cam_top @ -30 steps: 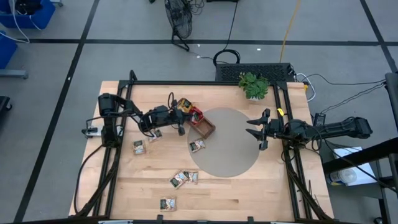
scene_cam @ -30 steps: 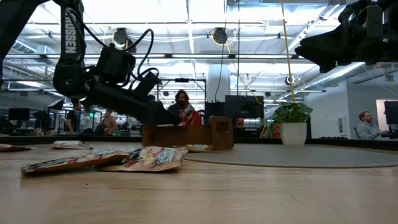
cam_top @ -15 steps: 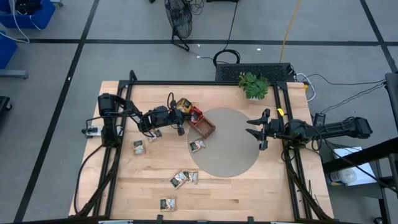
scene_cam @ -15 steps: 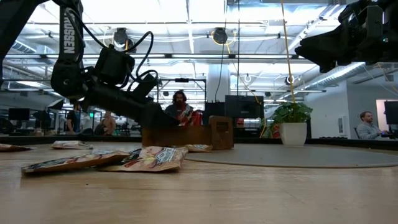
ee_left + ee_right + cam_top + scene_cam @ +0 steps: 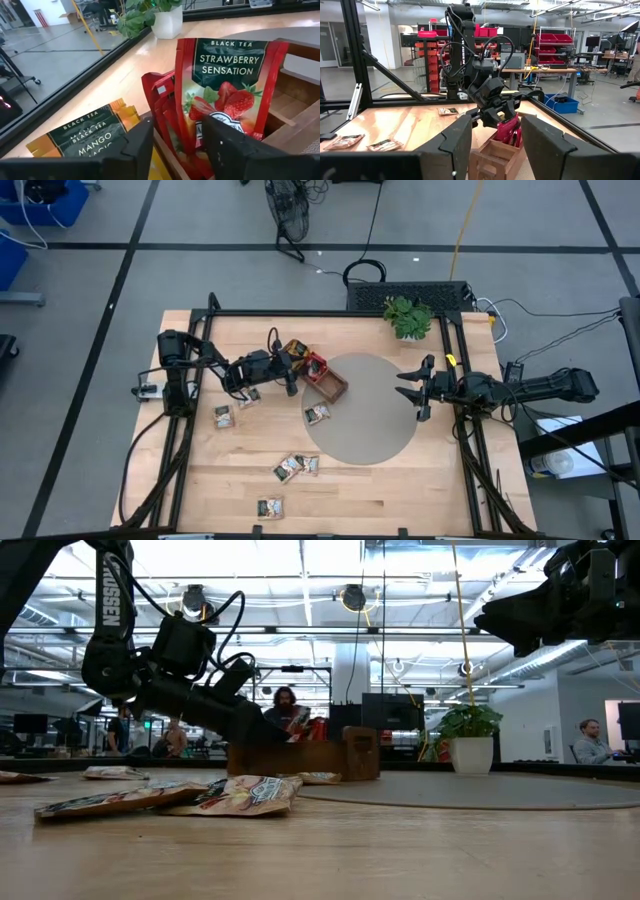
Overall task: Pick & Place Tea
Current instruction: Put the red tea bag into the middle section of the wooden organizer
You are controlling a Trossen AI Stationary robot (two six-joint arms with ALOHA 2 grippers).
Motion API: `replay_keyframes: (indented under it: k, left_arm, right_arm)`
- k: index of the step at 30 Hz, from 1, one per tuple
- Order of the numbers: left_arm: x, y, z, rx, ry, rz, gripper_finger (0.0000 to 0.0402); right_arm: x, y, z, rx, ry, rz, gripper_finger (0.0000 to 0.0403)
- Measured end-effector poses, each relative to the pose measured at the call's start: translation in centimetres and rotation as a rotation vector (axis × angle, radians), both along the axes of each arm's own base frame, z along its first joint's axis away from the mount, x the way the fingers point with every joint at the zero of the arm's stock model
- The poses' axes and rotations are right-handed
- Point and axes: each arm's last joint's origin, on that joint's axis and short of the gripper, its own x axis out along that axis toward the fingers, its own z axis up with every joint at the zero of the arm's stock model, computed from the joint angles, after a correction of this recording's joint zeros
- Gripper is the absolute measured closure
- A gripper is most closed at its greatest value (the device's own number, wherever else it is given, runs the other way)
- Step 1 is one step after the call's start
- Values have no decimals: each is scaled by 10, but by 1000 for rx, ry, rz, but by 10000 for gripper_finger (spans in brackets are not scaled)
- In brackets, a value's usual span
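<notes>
Left hand [image 5: 291,376] sits at the near end of the wooden tray [image 5: 327,381], fingers [image 5: 137,150] parted on either side of a red strawberry sachet [image 5: 227,90] — it stands upright in the tray among other red ones, and I can't tell if the pads touch it. Yellow mango sachets [image 5: 95,135] stand just beside them. More sachets [image 5: 296,467] lie loose on the counter [image 5: 400,490]; one [image 5: 318,414] rests at the edge of the round grey mat [image 5: 365,408]. Right hand [image 5: 408,387] hovers over the mat's far side, released, holding nothing. Potted plant [image 5: 407,316] at the back edge.
</notes>
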Motion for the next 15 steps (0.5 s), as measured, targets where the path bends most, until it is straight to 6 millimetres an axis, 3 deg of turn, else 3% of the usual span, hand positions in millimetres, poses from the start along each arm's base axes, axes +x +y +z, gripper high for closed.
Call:
replay_keyframes:
  k: [15]
  left_arm:
    - [8, -21, 10, 102, -83, -93, 218]
  right_arm:
    - [0, 0, 0, 0, 0, 0, 248]
